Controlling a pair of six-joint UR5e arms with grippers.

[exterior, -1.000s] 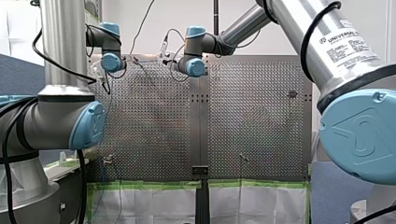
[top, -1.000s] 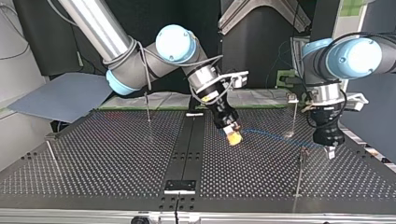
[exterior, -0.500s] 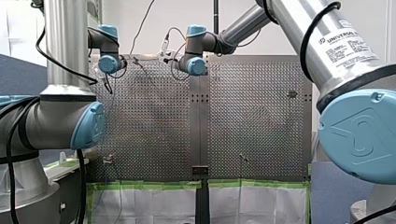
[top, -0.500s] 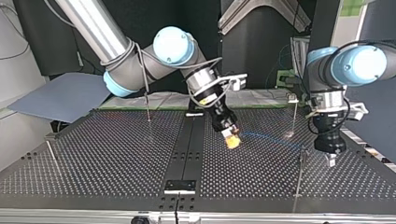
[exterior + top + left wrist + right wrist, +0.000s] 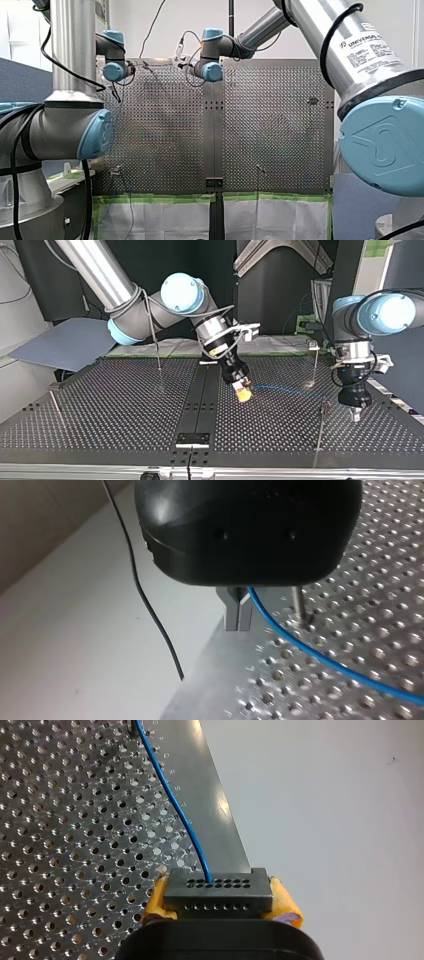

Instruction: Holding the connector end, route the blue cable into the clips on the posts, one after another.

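In the top view my right gripper [image 5: 243, 393], with yellow pads, hangs low over the perforated table [image 5: 125, 405] near its middle strip. The right wrist view shows it shut on the black connector [image 5: 218, 890]. The blue cable [image 5: 172, 805] leaves the connector and runs ahead across the holes. In the top view the blue cable [image 5: 285, 390] stretches toward my left gripper [image 5: 355, 413] at the view's right. In the left wrist view the metal fingers [image 5: 233, 611] are pressed together, and the blue cable [image 5: 320, 656] passes close beside them. A thin post [image 5: 299, 605] stands just past them.
Thin posts stand on the table: one [image 5: 316, 365] at the back right of the top view, one [image 5: 321, 426] nearer the front beside my left gripper, one [image 5: 158, 355] at the back left, one [image 5: 55, 407] at the far left. A thin black wire [image 5: 145, 595] hangs past the table's edge.
In the top view my right gripper has moved with the connector a little left and toward the front. My left gripper has shifted right and lower, beside the front post.
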